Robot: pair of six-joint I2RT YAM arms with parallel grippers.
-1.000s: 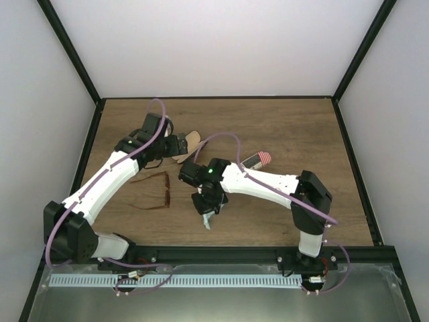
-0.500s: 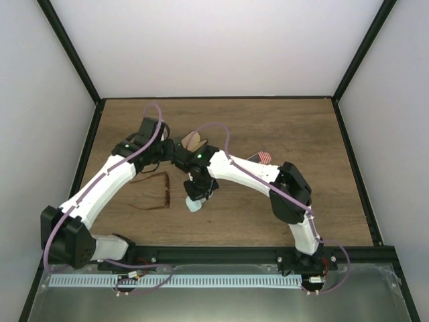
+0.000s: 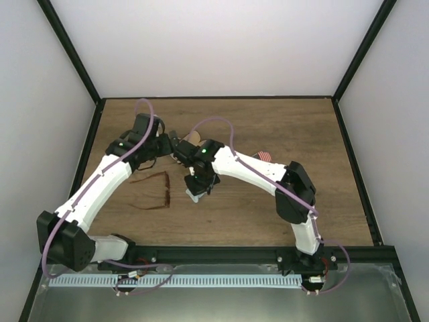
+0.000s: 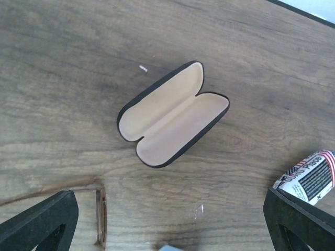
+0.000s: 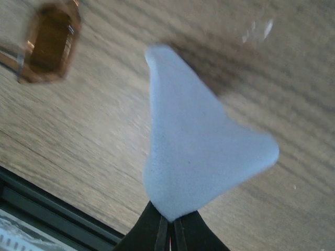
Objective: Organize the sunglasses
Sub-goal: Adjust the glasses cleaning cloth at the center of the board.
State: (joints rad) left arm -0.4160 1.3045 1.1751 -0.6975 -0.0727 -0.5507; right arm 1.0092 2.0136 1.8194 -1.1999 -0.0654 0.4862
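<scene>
The sunglasses (image 3: 165, 191), with a thin reddish-brown frame and amber lenses, lie unfolded on the wooden table left of centre. One lens shows in the right wrist view (image 5: 49, 42), and an edge shows in the left wrist view (image 4: 100, 217). My right gripper (image 3: 199, 185) is shut on a light blue cloth (image 3: 194, 196), which hangs just right of the sunglasses; the cloth (image 5: 193, 157) fills the right wrist view above the pinched jaws (image 5: 171, 227). My left gripper (image 3: 167, 144) is open and empty above the table, near an open tan-lined case (image 4: 172, 114).
A red-and-white striped container (image 3: 265, 157) lies right of the arms, and also shows in the left wrist view (image 4: 309, 175). The open case (image 3: 193, 137) is mostly hidden by both arms in the top view. A black frame borders the table (image 3: 268, 215).
My right gripper carried the blue cloth up and to the left, from the table's near middle to right beside the sunglasses. My left arm drew back slightly to the left.
</scene>
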